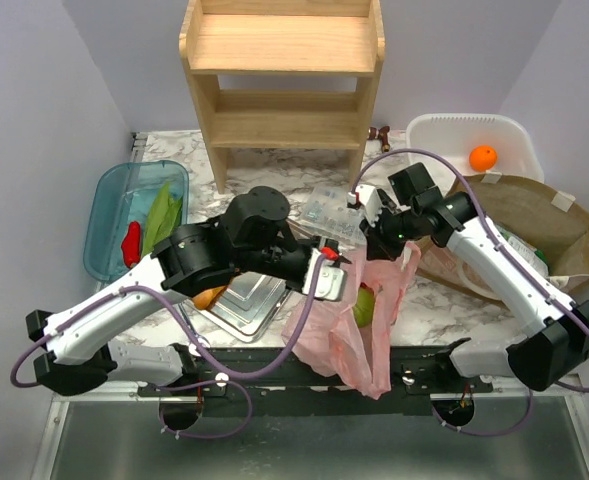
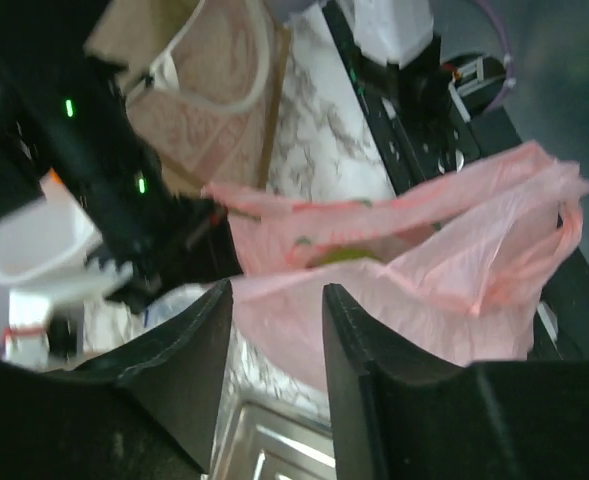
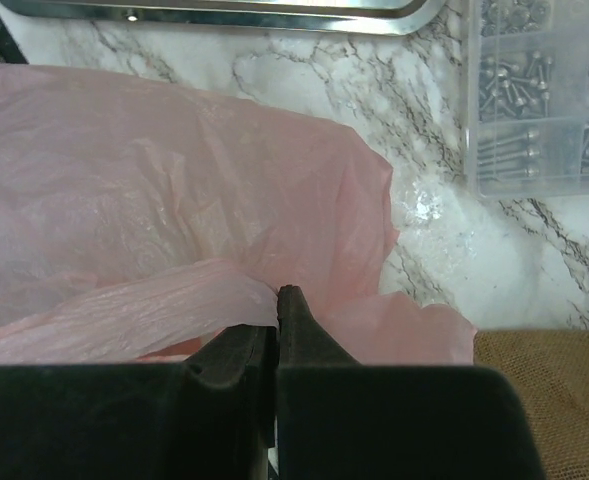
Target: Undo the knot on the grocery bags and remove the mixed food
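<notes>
From above, the grocery bag [image 1: 346, 338] sits at the middle of the worktop's [image 1: 304, 183] near edge. Its lower part droops over that edge, and a green piece of the mixed food [image 1: 364, 306] shows through the open mouth. The right pincer [image 1: 382, 240] has the bag's far rim pinched, and the left pincer [image 1: 336, 275] stands at the rim on the tray side. The overhang looks like the chief risk: any pull toward the near edge could slide bag and contents off the worktop. The steel tray [image 1: 254, 305] lies just beside the bag, so a sideways tug could drag the thin film across its corner and snag it. In the left wrist view the left pincer [image 2: 277, 300] has its jaws partly apart, with the pink rim in or just beyond the gap. I cannot tell whether either finger touches the rim. If the jaws close off the mark they may catch a single layer or nothing, and the mouth would not spread. The mouth looks loose here, so a hard tug seems likelier to tear the plastic than to help. In the right wrist view the right pincer [image 3: 277, 296] is clamped shut on a fold of pink film right at its fingertips. So shallow a bite could slip when the other arm pulls, dropping the rim and letting the food roll toward the near edge.
</notes>
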Controlling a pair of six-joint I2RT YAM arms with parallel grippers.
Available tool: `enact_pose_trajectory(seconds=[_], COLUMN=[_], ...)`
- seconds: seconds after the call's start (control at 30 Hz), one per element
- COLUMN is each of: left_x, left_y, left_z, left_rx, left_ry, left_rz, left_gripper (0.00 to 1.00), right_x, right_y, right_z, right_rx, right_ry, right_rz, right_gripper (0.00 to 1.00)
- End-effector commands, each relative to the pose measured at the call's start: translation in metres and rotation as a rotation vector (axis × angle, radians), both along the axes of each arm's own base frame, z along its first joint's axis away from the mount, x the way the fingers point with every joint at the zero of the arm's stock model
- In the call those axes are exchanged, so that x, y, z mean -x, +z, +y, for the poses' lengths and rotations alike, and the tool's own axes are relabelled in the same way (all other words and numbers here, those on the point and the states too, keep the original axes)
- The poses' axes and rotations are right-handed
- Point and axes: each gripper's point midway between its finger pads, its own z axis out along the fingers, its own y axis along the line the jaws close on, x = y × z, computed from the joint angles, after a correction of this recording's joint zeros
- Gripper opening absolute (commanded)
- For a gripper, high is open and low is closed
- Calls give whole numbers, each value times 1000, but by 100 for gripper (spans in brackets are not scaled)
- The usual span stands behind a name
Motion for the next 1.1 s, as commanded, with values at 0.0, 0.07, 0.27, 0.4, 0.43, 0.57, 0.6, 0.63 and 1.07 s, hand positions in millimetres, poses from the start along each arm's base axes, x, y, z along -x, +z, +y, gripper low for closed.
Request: enact_pose_trajectory(seconds=[0.0,0.07,0.27,0.4,0.43,0.57,0.6,0.63,1.07], left_x=[9,2,21,17,12,5,-1,-10,-52], left_y=[23,31,-10,-60,-73,-113,-124,-129,-110], left_z=[-40,-59,-82,-81,-74,-17,-1,14,35], left_rx=[56,74,-47,-217,-274,-434,-466,-483,-375], left_ry=[-75,-56,-187,-164,-142,-132,-103,-64,117], left_rz=[-24,-1,5,-7,-8,21,43,49,-123], left_gripper=[38,33,23,18,16,9,7,7,25], right_x=[-28,-35,-47,-47,-46,-32,-26,-22,3], right_y=[-1,1,9,18,20,25,28,28,12], right_z=[5,9,13,16,14,0,-3,-5,7], right_rx=[13,-1,-21,-45,-40,9,10,12,-53], right_ry=[-137,-176,-225,-223,-222,-201,-194,-180,-103], right_rz=[-5,8,-13,-19,-25,-31,-33,-34,70], right_gripper=[1,1,1,1,1,1,1,1,1])
